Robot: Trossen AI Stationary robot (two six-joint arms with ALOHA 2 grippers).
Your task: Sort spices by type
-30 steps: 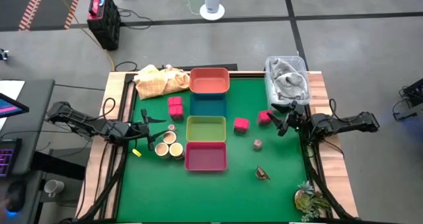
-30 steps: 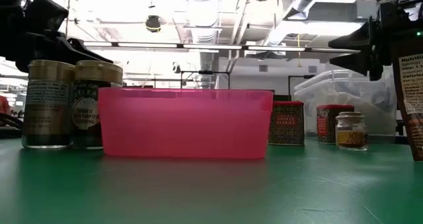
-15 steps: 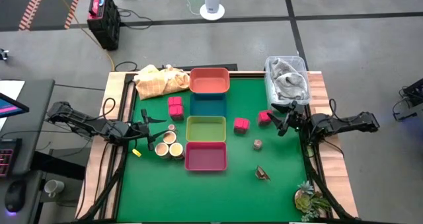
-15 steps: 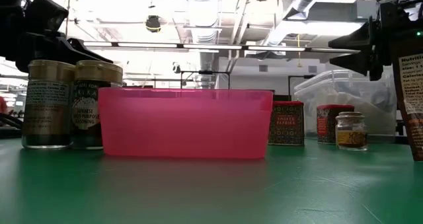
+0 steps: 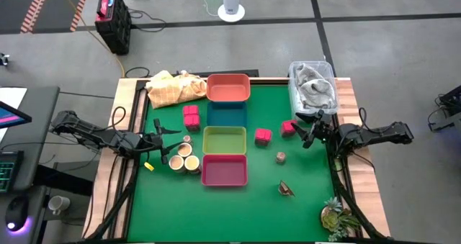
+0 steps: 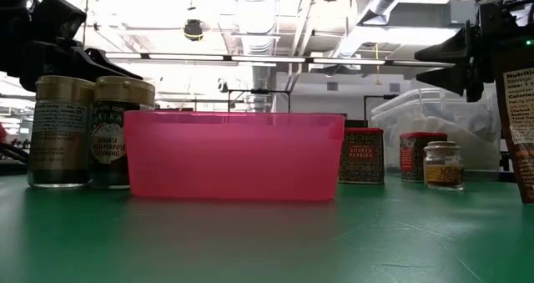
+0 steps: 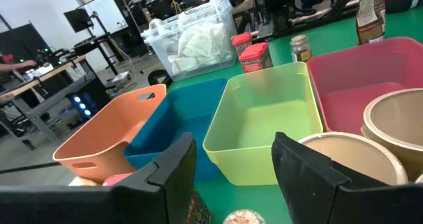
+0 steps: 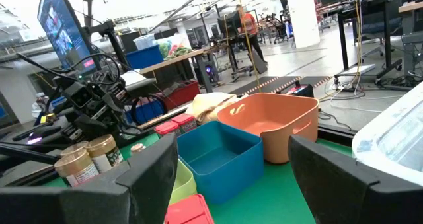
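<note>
Magenta block (image 5: 288,127) beside right hand (image 5: 308,128)

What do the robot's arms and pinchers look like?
Both arms are dark, nearly black, built of slim jointed segments with thin black cables looping beside them. The left gripper and the right gripper each end in two flat, dark fingers, broad and blunt-edged, seen up close in the wrist views. No markings show.

The table top (image 5: 259,193) is a matt green mat, framed by pale bare wood (image 5: 348,100). On it, the pink tray (image 6: 235,156) looks like smooth, slightly translucent plastic, as do the lime tray (image 7: 264,128), teal tray (image 8: 218,154) and orange tray (image 8: 274,125). Beside the orange tray, crumpled yellow cloth (image 5: 173,88); a clear glossy plastic bin (image 7: 192,36) holds rumpled grey cloth.
</note>
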